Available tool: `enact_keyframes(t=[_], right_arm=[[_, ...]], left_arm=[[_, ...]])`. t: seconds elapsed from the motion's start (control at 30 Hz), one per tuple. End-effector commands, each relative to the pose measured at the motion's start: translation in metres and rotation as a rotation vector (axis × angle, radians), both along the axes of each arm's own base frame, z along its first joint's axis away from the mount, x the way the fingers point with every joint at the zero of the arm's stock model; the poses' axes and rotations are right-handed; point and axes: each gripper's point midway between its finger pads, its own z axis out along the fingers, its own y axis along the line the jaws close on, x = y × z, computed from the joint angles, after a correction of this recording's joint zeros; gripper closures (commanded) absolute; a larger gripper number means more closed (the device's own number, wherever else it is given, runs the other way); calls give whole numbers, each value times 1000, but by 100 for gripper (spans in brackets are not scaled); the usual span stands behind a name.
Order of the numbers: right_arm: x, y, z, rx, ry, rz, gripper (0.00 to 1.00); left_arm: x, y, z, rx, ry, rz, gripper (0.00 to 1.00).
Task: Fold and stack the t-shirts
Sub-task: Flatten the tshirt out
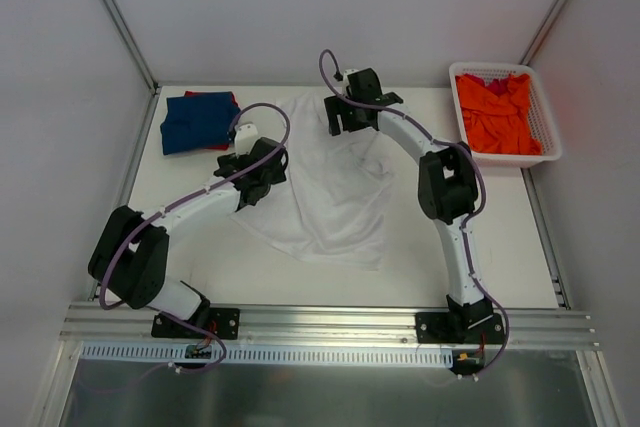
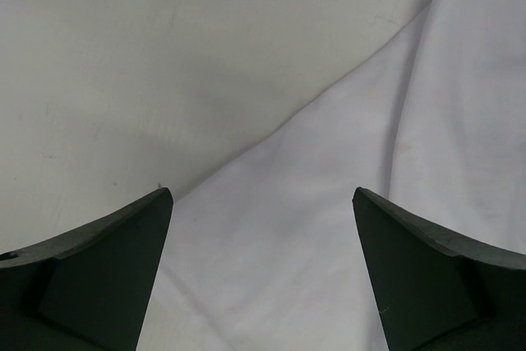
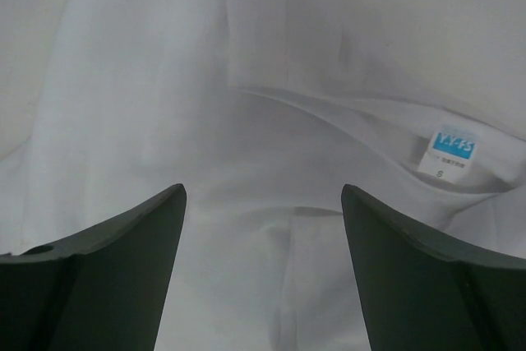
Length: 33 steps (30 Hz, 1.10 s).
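Note:
A white t-shirt (image 1: 330, 197) lies spread and rumpled across the middle of the table. My left gripper (image 1: 262, 179) hangs open over its left edge, where the cloth (image 2: 345, 203) meets the bare table top (image 2: 148, 63). My right gripper (image 1: 345, 122) hangs open over the shirt's far end, above the collar and its blue label (image 3: 454, 145); nothing is between its fingers (image 3: 107, 260). A dark blue t-shirt (image 1: 198, 120) lies folded at the far left on top of a red t-shirt (image 1: 225, 97), of which only an edge shows. An orange t-shirt (image 1: 497, 112) is heaped in the basket.
The white lattice basket (image 1: 548, 127) stands at the far right corner against the wall. Grey walls with metal posts close the table on three sides. An aluminium rail (image 1: 330, 322) carrying both arm bases runs along the near edge.

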Motion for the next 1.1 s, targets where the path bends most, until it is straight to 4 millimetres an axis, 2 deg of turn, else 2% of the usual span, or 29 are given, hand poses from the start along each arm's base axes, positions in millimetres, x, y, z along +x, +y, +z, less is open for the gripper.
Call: enact_keyframes(t=[0.0,0.03,0.07,0.17,0.33,0.53,0.57,0.63,0.67,0.7,0.73,0.77,0.83,0.87,0.9,0.93,0.97,1.0,1.07], right_arm=[[-16,-3,-15,18,48,21,20],[-21,-4,-22,21,62,16,20],[-32,-8,-43,20,103,-3,20],[-52,-13,-58,40,177,-32,20],[-65,-16,-56,46,224,-60,20],[-96,-31,-57,-6,353,-113,20],[-99,-32,-45,8,335,-120,20],[-112,-42,-47,-11,349,-150,20],[-116,-45,-32,-10,321,-154,20],[-122,-48,-29,-4,324,-195,20],[-134,-58,-37,-30,339,-220,20],[-140,-60,-22,-9,309,-225,20],[-154,-70,-19,-14,307,-258,20],[-172,-77,-31,-20,343,-281,20],[-178,-81,-18,-10,307,-298,20],[-184,-87,-17,-15,295,-321,20],[-201,-95,-29,-25,328,-348,20],[-209,-95,-17,-4,300,-351,20],[-225,-99,-18,5,297,-385,20]], left_arm=[[-3,4,16,-19,-50,38,7],[-3,5,19,-18,-58,39,7],[-2,5,20,-17,-60,39,6],[-1,5,30,-22,-80,32,6],[1,4,44,-32,-106,20,5],[1,4,66,-49,-155,6,5],[1,4,69,-48,-160,1,5],[1,5,73,-52,-168,2,5],[0,5,74,-53,-168,-1,5],[0,5,77,-59,-175,-2,5],[-1,5,78,-63,-179,-5,5],[-2,5,78,-60,-177,-7,5],[-3,5,81,-64,-183,-10,5],[-3,5,82,-63,-185,-13,4],[-4,6,83,-66,-187,-13,4],[-5,6,83,-69,-186,-18,4],[-6,6,83,-71,-186,-19,4],[-7,6,84,-76,-190,-21,4],[-8,5,86,-81,-191,-31,4]])
